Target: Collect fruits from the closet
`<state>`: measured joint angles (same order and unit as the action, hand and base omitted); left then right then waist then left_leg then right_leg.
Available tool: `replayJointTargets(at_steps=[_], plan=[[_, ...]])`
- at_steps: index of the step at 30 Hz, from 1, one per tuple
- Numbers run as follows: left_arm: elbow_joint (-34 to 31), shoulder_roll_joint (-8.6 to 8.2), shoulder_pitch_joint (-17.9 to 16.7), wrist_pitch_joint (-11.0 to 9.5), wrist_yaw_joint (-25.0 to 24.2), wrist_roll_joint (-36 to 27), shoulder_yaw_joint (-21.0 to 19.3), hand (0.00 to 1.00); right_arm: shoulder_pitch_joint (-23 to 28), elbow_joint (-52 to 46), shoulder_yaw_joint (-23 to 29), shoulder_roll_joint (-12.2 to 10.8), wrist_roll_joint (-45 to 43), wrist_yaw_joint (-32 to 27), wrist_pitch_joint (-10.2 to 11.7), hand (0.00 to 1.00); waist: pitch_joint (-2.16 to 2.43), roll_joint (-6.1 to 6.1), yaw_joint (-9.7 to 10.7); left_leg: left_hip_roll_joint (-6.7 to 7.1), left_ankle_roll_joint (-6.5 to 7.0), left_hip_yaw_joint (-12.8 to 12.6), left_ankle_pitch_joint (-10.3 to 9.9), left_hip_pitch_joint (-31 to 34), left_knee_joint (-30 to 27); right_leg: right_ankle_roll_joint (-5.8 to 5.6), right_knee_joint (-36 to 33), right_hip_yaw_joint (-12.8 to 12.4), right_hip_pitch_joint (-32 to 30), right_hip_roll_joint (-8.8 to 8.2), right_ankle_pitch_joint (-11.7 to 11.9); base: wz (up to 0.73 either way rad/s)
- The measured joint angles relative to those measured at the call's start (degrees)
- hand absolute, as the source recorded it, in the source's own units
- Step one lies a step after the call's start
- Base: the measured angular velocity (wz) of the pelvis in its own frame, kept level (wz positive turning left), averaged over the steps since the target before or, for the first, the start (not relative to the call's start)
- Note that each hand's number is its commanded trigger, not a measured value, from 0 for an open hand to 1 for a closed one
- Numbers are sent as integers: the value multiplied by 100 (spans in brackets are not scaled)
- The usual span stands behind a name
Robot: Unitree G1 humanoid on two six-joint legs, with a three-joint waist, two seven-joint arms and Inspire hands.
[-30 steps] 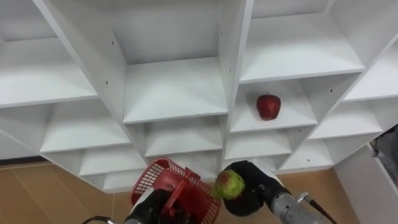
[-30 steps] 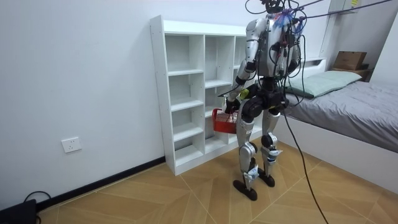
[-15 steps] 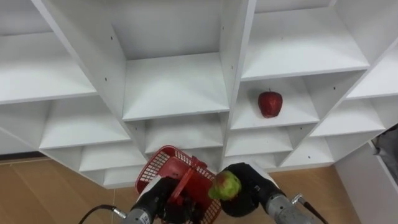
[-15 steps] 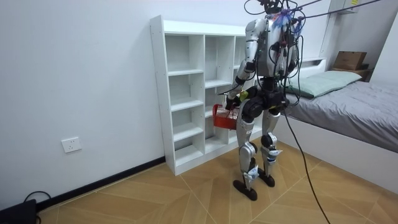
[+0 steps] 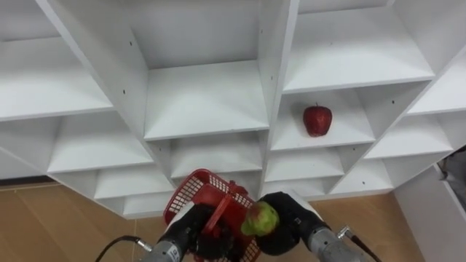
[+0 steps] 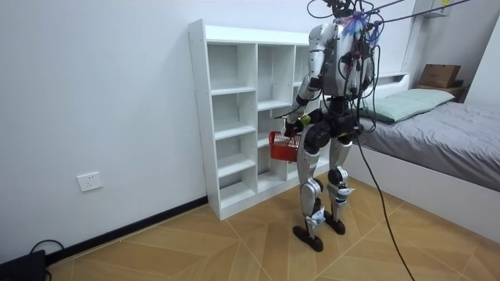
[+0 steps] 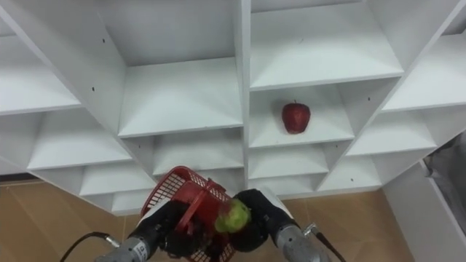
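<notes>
My right hand (image 5: 285,224) is shut on a green-red apple (image 5: 261,218) and holds it just over the right rim of the red mesh basket (image 5: 198,193). My left hand (image 5: 191,227) is curled round the basket's red handle (image 5: 218,212) and holds the basket up before the white closet (image 5: 204,102). A red apple (image 5: 317,119) sits on a middle shelf in the closet's right column, above and to the right of both hands. In the room view I stand facing the closet (image 6: 234,117) with the basket (image 6: 283,146) at waist height.
Empty white shelves (image 5: 73,87) spread left, centre and right. Wooden floor (image 5: 51,225) lies below the closet. A dark edge (image 5: 455,178) shows at the far right. In the room view a bed (image 6: 437,133) stands behind me.
The basket has risen and shifted right toward the apple in my right hand. The right hand has moved slightly left, bringing the apple over the basket's rim. The view has shifted a little.
</notes>
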<state>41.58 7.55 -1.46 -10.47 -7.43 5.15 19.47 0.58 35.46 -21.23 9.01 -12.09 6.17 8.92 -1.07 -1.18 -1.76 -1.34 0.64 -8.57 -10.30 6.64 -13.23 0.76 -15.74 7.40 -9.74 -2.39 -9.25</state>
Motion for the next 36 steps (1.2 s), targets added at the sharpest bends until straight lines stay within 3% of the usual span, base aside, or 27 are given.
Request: replayJointTargets(at_steps=[13,36], plan=[[-2,6,115,2,-243,-217,388,100,-183,491,-15,-23,31,-52,-16,0,11,-65,2,6,0,49,0,64,-19,0,13,49,-7,-3,1,2],[-3,2,131,38,-538,-231,499,100,-188,589,-248,-40,29,-99,-19,0,10,-52,7,5,0,22,1,72,-46,0,11,35,-31,-4,1,0]])
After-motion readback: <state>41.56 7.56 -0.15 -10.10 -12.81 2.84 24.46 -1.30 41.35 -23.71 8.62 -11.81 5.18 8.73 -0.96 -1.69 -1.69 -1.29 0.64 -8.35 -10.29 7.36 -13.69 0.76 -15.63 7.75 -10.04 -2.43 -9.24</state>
